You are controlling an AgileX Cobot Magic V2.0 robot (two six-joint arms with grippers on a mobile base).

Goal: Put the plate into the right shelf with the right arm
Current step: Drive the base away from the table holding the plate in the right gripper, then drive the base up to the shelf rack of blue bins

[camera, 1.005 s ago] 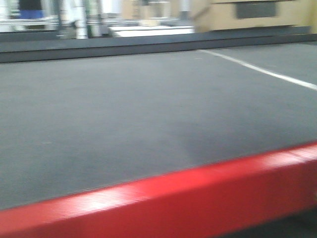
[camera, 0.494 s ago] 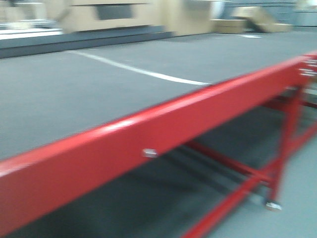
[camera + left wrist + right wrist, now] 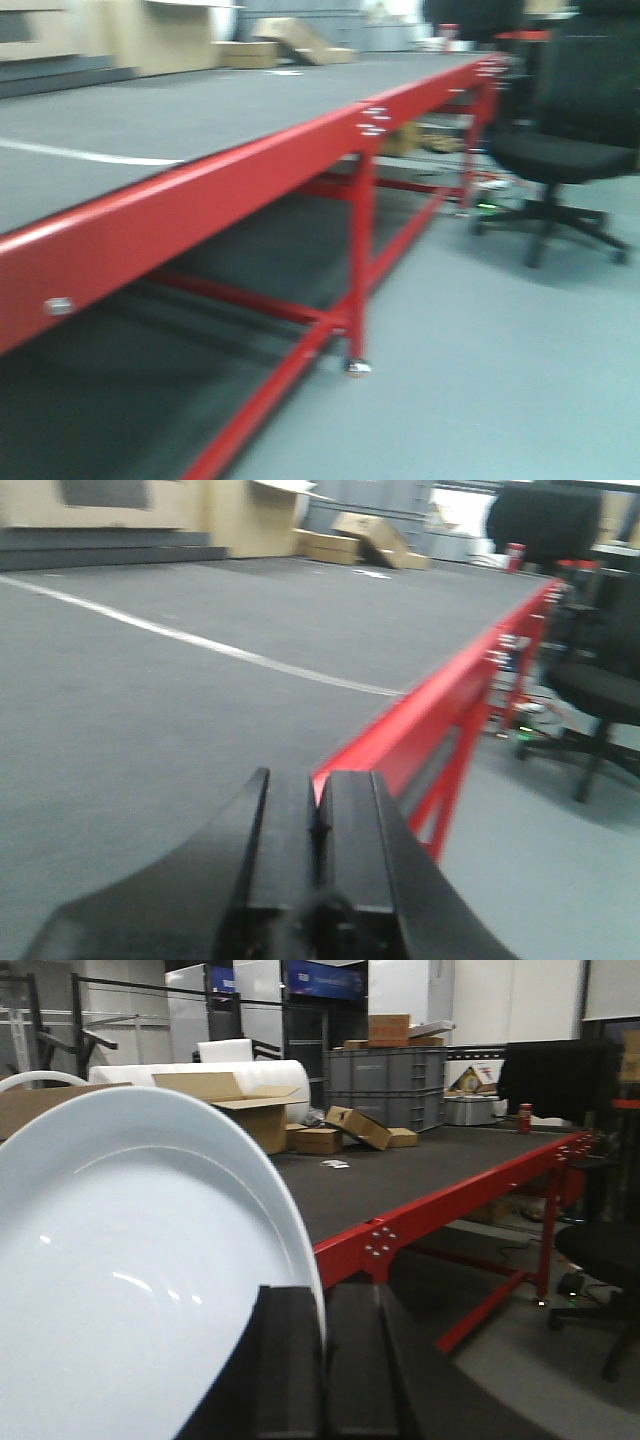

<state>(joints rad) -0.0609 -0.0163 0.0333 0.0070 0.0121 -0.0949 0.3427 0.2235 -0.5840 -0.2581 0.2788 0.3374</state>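
Note:
In the right wrist view my right gripper (image 3: 323, 1305) is shut on the rim of a large white plate (image 3: 130, 1280), held on edge and filling the left half of the view. In the left wrist view my left gripper (image 3: 317, 790) is shut and empty, its black fingers pressed together above the grey table top (image 3: 150, 700). The shelf is out of view in all frames. Neither gripper shows in the front view.
A long table with a red frame (image 3: 200, 200) and red legs (image 3: 358, 270) runs across the front view. A black office chair (image 3: 560, 150) stands on the grey floor at the right. Cardboard boxes (image 3: 230, 1100) and grey crates (image 3: 385, 1080) stand behind the table.
The front view has swung to the right: the table top filled the view before, now its red edge, legs, the floor and an office chair show.

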